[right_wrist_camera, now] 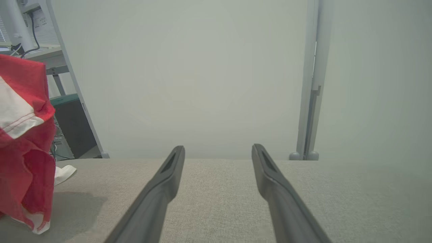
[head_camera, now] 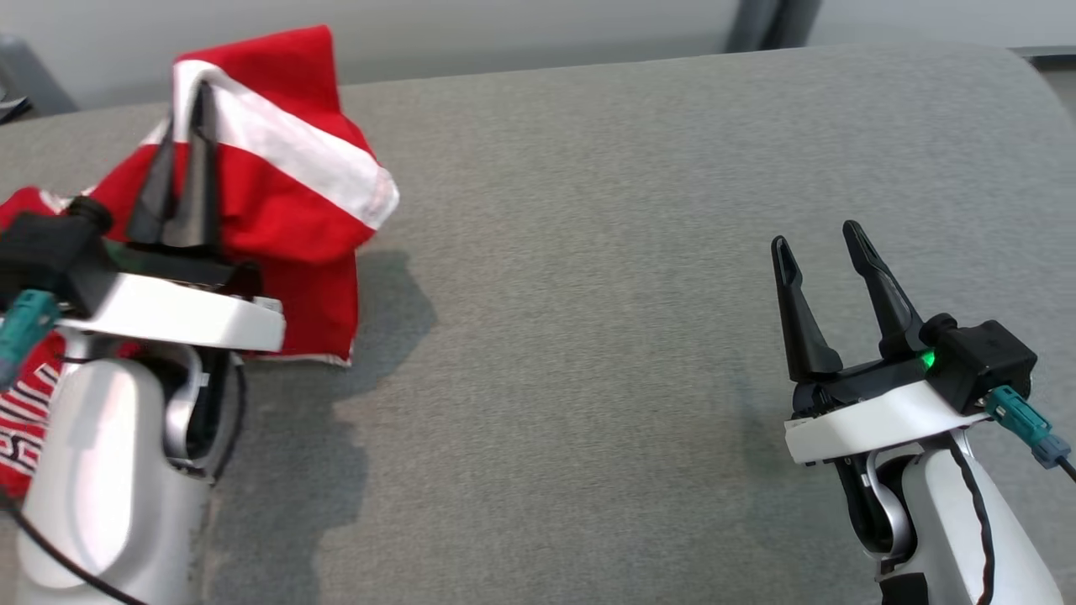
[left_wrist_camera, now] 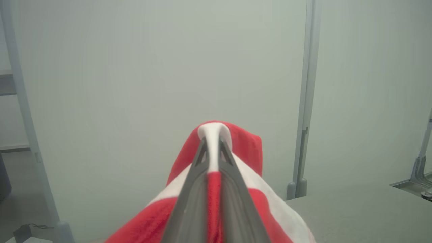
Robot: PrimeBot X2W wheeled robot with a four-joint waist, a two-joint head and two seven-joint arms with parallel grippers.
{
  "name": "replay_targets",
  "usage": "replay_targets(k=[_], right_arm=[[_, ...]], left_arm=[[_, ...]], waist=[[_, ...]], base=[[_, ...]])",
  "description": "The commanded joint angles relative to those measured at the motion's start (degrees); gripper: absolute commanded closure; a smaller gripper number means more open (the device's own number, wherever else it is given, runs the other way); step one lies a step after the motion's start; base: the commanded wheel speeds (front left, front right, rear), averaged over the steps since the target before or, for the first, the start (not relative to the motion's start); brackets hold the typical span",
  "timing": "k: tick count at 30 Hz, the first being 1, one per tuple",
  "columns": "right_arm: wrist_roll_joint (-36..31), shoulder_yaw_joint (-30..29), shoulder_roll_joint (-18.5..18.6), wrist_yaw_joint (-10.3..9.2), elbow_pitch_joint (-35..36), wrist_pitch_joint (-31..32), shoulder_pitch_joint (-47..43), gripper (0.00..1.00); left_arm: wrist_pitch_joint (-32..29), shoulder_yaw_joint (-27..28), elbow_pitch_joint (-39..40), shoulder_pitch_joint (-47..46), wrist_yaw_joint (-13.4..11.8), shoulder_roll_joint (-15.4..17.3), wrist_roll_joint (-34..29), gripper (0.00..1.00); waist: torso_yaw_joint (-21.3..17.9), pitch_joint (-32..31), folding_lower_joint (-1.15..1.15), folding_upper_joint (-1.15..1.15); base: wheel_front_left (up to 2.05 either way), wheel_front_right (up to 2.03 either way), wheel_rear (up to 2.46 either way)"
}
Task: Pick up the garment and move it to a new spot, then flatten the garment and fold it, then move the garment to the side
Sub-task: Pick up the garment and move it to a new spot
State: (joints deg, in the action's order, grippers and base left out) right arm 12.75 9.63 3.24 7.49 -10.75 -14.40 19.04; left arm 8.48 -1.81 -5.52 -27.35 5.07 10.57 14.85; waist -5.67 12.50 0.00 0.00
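The garment [head_camera: 277, 193] is red with a white band and hangs lifted at the left of the grey padded table [head_camera: 630, 252]. My left gripper [head_camera: 192, 105] is shut on a fold of it near its top, and the cloth drapes down over the fingers. In the left wrist view the garment [left_wrist_camera: 243, 148] bulges up around the two closed fingertips. Its lower hem trails on the table, seen in the right wrist view as a hanging red garment [right_wrist_camera: 27, 141] at the far left. My right gripper [head_camera: 820, 239] stands open over the table at the right, with nothing between its fingers [right_wrist_camera: 168, 175].
A pale wall runs behind the table's far edge. A grey post [right_wrist_camera: 312, 84] stands at the back right. Shelving and a dark box [right_wrist_camera: 72, 128] sit beyond the table's left end. Bare grey table surface lies between the two arms.
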Motion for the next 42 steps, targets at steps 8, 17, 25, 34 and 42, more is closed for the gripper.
replay_targets(k=[8,17,25,34,42], right_arm=[[2.24,2.61,-0.36,0.0,1.62,-0.6,-0.67,0.0],[4.37,3.18,-0.36,0.0,2.1,-0.6,-0.54,0.0],[4.32,3.28,-0.36,0.0,2.53,-0.6,-0.66,0.0],[4.43,3.76,-0.36,0.0,2.25,-0.6,-1.0,0.0],[3.91,4.94,-0.36,0.0,0.64,-0.6,-1.12,0.0]], left_arm=[[-0.74,-5.21,-2.92,-2.95,1.16,-2.32,0.31,1.0],[-0.27,-10.48,-15.37,-4.93,1.73,-6.25,3.98,1.0],[-0.45,-19.45,-26.51,-4.15,2.22,-7.29,4.66,0.97],[-0.63,-23.7,-32.56,-3.7,2.37,-7.53,7.91,0.0],[3.47,-22.17,-30.93,-4.36,1.9,-6.56,8.94,0.0]], waist=[[-7.55,-2.44,0.0,0.0],[-12.42,-2.18,0.0,0.0],[-13.64,-1.35,0.0,0.0],[-12.26,-0.27,0.0,0.0],[-9.49,-2.18,0.0,0.0]], base=[[0.0,0.0,0.0],[0.0,0.0,0.0],[0.0,0.0,0.0],[0.0,0.0,0.0],[0.0,0.0,0.0]])
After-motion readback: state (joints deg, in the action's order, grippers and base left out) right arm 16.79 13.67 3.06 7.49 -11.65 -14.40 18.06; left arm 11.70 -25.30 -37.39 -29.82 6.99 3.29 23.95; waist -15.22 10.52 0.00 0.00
